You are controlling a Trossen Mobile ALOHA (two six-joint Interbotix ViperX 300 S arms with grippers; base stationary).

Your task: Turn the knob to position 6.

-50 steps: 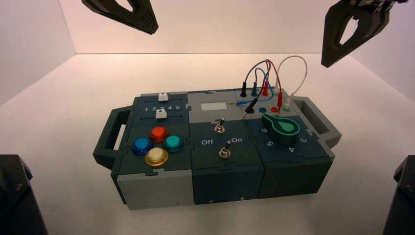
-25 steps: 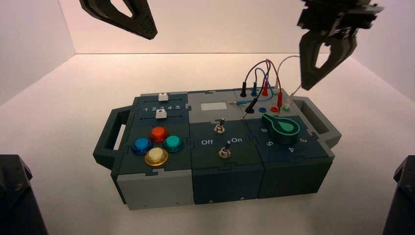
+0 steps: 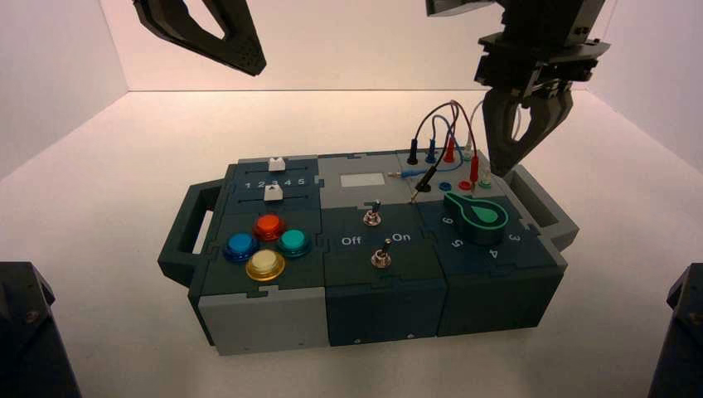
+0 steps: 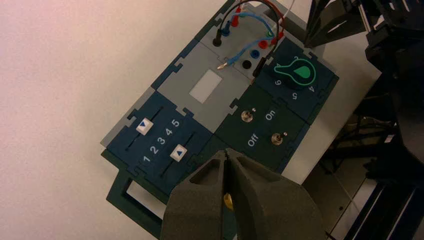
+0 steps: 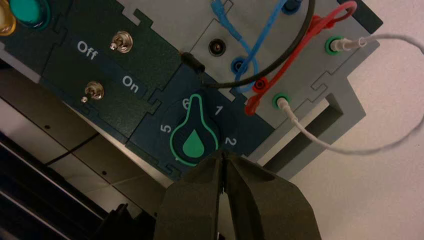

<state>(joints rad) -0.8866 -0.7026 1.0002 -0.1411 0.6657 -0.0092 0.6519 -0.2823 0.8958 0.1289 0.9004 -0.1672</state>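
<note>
- The right gripper (image 3: 501,168) is at work above the box's right rear part, over the wire sockets and beside the knob, apart from the knob; in the right wrist view its two fingers meet at the tips, closed, with nothing held between them
- The left gripper (image 3: 255,72) hangs idle beyond the box's rear left part, high above the surface; its fingertips also meet, with nothing in their hold
- The knob (image 5: 194,142), dark teal with a bright green teardrop on top, sits on the dark panel at the box's right front; its pointed tip lies between the 6 (image 5: 186,103) and the 1 (image 5: 219,110), closer to the 6
- The wires, among them a blue wire (image 5: 260,42), a black wire (image 5: 280,62) and a white wire (image 5: 345,149), are at the sockets behind the knob
- Two metal toggle switches (image 3: 380,259) stand on the middle panel, by the white words Off and On
- Two white sliders (image 4: 178,153) are at the left rear; each sits level with the 3
- Four round push buttons, red (image 3: 269,226), blue (image 3: 241,246), green (image 3: 293,241) and yellow (image 3: 265,264), are grouped at the left front
</note>
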